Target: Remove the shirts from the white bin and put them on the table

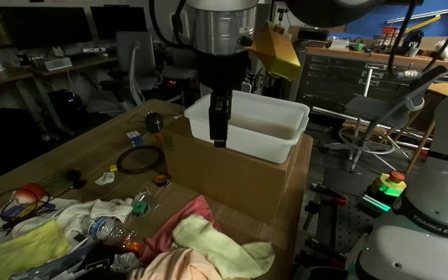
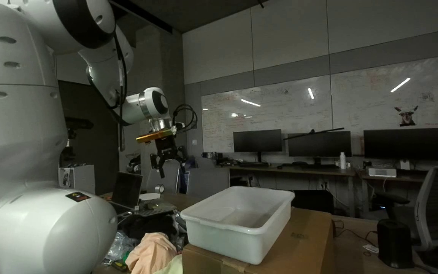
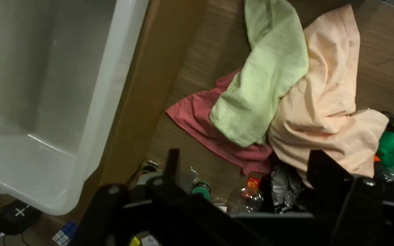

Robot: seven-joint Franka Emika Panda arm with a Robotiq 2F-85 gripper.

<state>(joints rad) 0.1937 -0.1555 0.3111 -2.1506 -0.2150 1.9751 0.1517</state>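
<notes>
Three shirts lie crumpled on the brown table: a peach one, a light green one and a red one partly under the green. The white bin stands beside them, raised on a cardboard box; bare white floor and walls show inside it in both exterior views. My gripper hangs in the air, higher than the bin rim. Seen in the wrist view, its fingers are spread wide with nothing between them, and the shirts lie below, apart from them.
The cardboard box rises well above the tabletop. Clutter fills the table near the shirts: a plastic bottle, a yellow cloth, a green tape roll. Farther along are a cable ring, a puzzle cube and a black speaker.
</notes>
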